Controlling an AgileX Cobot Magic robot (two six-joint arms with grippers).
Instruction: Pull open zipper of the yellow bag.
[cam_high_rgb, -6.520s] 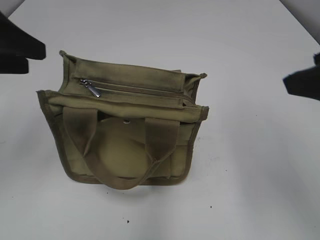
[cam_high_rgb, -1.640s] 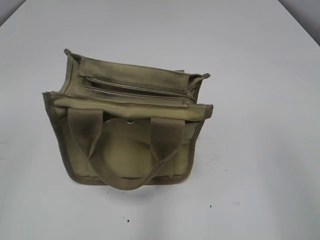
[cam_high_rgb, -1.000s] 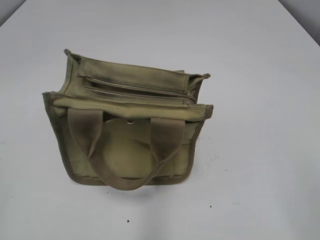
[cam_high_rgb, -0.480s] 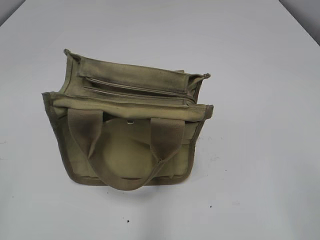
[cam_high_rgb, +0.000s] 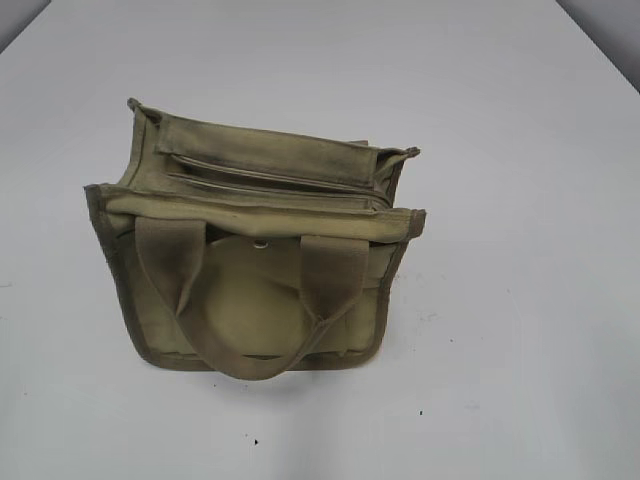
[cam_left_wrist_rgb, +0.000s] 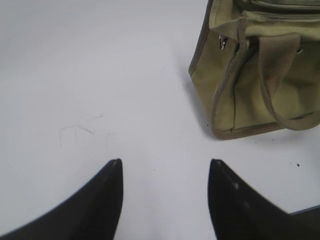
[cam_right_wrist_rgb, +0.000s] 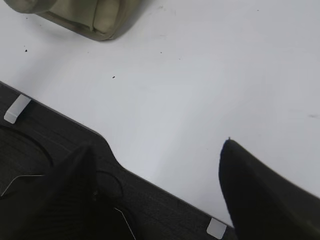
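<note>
The yellow bag (cam_high_rgb: 255, 240) stands upright mid-table, its front pocket flap and one loop handle toward the camera. Its zipper (cam_high_rgb: 270, 180) runs along the top, from upper left to lower right. No silver pull tab shows along it in the exterior view. Neither gripper appears in that view. My left gripper (cam_left_wrist_rgb: 166, 162) is open over bare table, with the yellow bag (cam_left_wrist_rgb: 250, 80) up to its right and well apart. My right gripper (cam_right_wrist_rgb: 157, 145) is open and empty above the table's front edge. Only a corner of the yellow bag (cam_right_wrist_rgb: 85, 17) shows at the top left of the right wrist view.
The white table (cam_high_rgb: 500, 330) surrounds the bag on all sides. Its far corners give way to grey floor (cam_high_rgb: 610, 15). In the right wrist view a dark ribbed edge strip (cam_right_wrist_rgb: 55, 140) with white tabs borders the table's near side.
Over the last second nothing moves. Since the earliest frame both arms have left the exterior view, and the silver pull no longer shows at the zipper's left end.
</note>
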